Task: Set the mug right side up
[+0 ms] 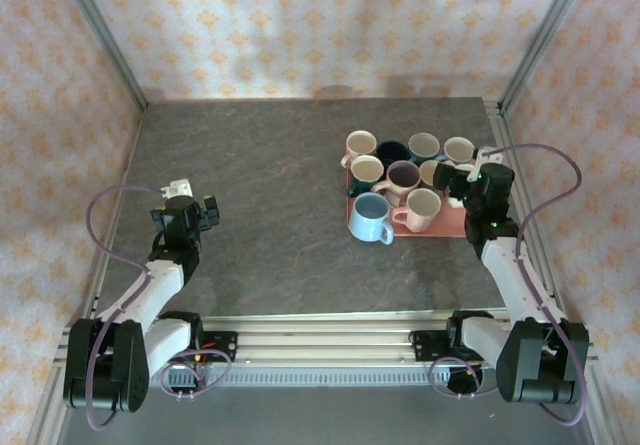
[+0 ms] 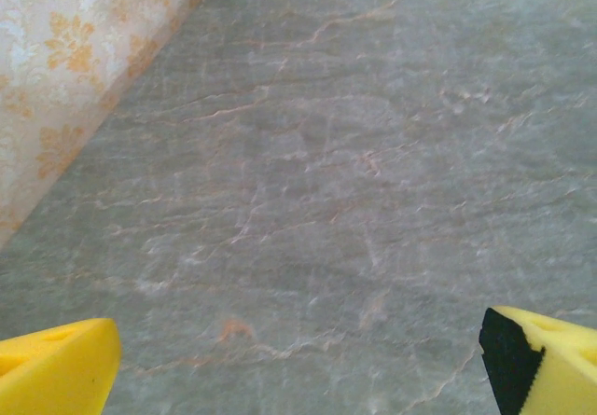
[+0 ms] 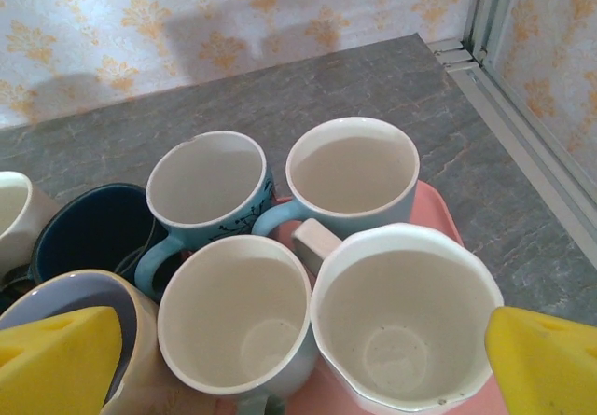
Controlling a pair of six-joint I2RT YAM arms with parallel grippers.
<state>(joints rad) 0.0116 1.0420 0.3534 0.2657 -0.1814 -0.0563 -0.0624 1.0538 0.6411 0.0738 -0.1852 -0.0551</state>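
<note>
- Left hand (image 1: pixel 200 205): fingers spread wide, holding nothing, hanging over the bare desk (image 1: pixel 280 245).
- Mugs (image 1: pixel 403 177): bunched on a pink tray (image 1: pixel 452 227) on the desk's right side. Every mouth that shows faces up. A light blue mug (image 1: pixel 370 217) sits at the tray's near-left corner.
- Right hand (image 1: pixel 466 180): wide open and empty, hovering over the tray's right-hand mugs, with a white mug (image 3: pixel 406 317) just below its fingers.

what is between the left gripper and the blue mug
Nothing: in the top view, the stretch of table from the left gripper to the blue mug is bare.
</note>
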